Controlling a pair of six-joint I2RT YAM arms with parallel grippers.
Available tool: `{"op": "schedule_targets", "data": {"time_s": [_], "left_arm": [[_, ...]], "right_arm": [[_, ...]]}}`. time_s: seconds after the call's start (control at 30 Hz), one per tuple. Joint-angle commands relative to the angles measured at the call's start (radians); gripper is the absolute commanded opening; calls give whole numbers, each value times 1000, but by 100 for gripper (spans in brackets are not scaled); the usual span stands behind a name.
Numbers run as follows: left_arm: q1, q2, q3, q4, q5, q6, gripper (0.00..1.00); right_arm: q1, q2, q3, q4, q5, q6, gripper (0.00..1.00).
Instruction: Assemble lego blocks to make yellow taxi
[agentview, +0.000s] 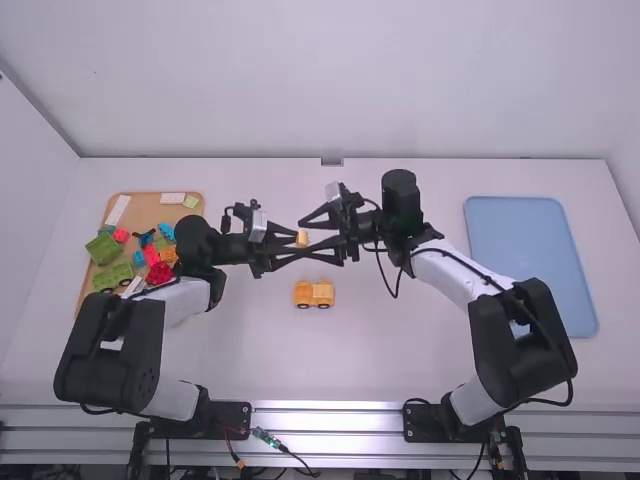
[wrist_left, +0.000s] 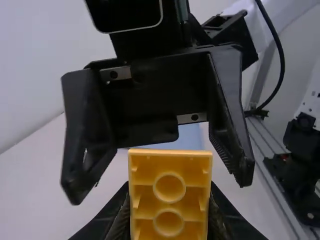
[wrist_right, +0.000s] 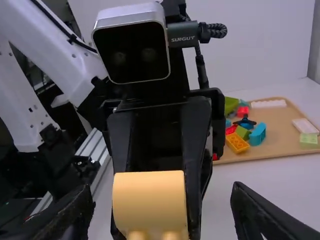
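Yellow block (wrist_left: 169, 192) sits pinched in my left gripper (wrist_right: 154, 212), best held steady while I centre my wide-spread right gripper (wrist_left: 160, 189) squarely before closing.

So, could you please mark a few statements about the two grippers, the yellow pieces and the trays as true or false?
1. The left gripper holds a yellow block. True.
2. The right gripper is shut on that same block. False: its fingers are open, one to either side of the block.
3. A yellow piece with wheels stands on the table. True.
4. The blue tray lies on the left arm's side of the table. False: it lies on the right arm's side.
5. The brown tray holds blocks of several colours. True.
6. The held block is already mounted on the wheeled piece. False: the left gripper has it up between the two arms.
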Motion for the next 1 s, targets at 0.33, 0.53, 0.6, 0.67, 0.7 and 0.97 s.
{"op": "schedule_targets", "data": {"time_s": [0.33,0.53,0.6,0.67,0.7,0.97], "left_arm": [[-5,4,17,5,-8,-17,2],[-3,4,17,6,-9,-14,4],[0,4,17,6,-9,-13,12],[-5,4,17,9,-8,-13,22],[-4,4,17,9,-9,-13,33],[6,4,17,5,3,-14,99]], "right_arm": [[15,-23,-8,6,14,3,41],[14,-23,-8,3,13,3,29],[14,-23,-8,3,11,3,27],[16,-23,-8,4,11,3,25],[16,-23,-8,3,12,3,25],[14,-23,-8,-1,40,-16,5]]}}
